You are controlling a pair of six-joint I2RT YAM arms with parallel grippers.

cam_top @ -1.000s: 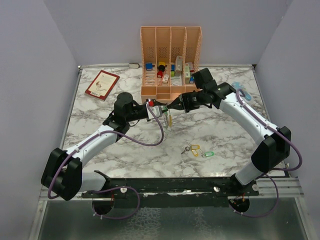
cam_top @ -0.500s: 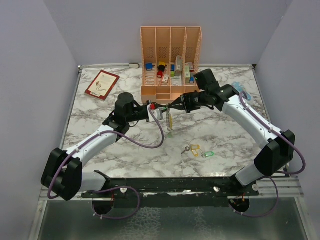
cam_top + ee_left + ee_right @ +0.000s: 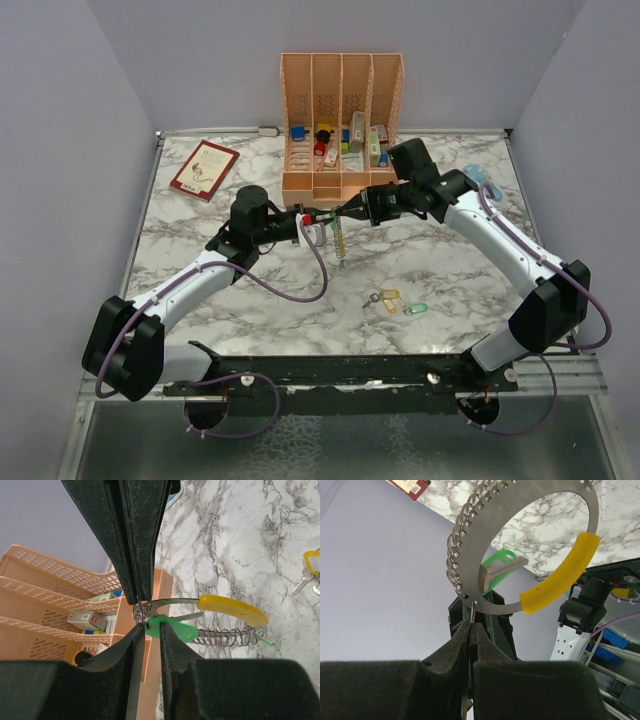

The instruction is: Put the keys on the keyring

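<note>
The keyring is a large silver loop with a yellow sleeve and a coil. It hangs above the table's middle, between the two grippers. My right gripper is shut on the keyring's flat rim. A green key sits at the ring, its blade through the loop. My left gripper stands with its jaws a narrow gap apart, open at the green key's head. More keys lie loose on the table: a yellow key and a second green key.
An orange slotted organiser with small boxes and blocks stands just behind the grippers. A red book lies at the back left. Something small and blue lies at the back right, beside the right arm.
My left gripper's jaws have narrowed round the green key's head. The keyring has shifted slightly and now hangs straighter under the right gripper.
</note>
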